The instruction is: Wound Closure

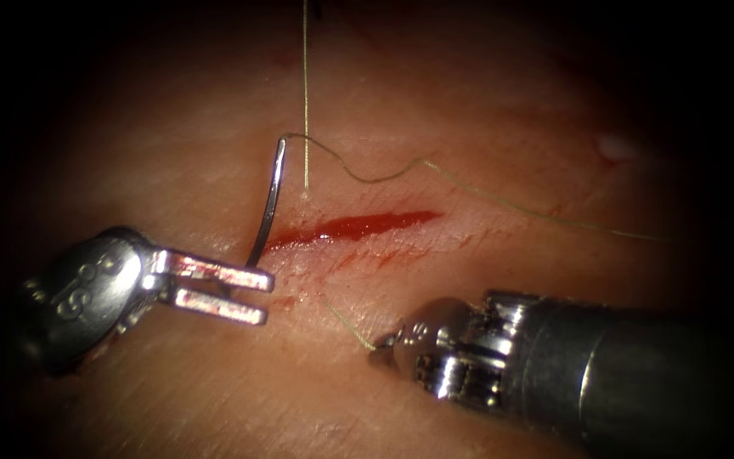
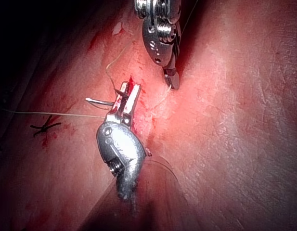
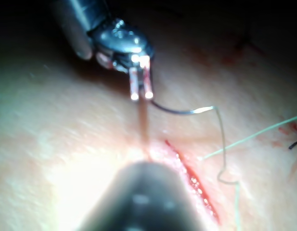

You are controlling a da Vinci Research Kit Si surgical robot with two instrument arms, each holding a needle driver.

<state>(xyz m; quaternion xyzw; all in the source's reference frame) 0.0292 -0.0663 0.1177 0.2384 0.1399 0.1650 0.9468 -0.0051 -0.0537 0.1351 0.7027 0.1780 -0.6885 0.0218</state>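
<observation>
Endoscope view, left tool (image 1: 244,293) jaws parted around needle (image 1: 269,200) near its tip end, needle standing clear of tissue (image 1: 486,119) at the cut's (image 1: 354,226) left end, right tool (image 1: 384,342) pinching thread (image 1: 346,323) below the cut.

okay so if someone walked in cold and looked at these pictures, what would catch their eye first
First, the cut, a red streak of fluid across the middle of the tissue. Next, the curved needle standing at the cut's left end, its lower part between the open jaws of the left tool. The right tool, below the cut, is shut on the thread.
</observation>
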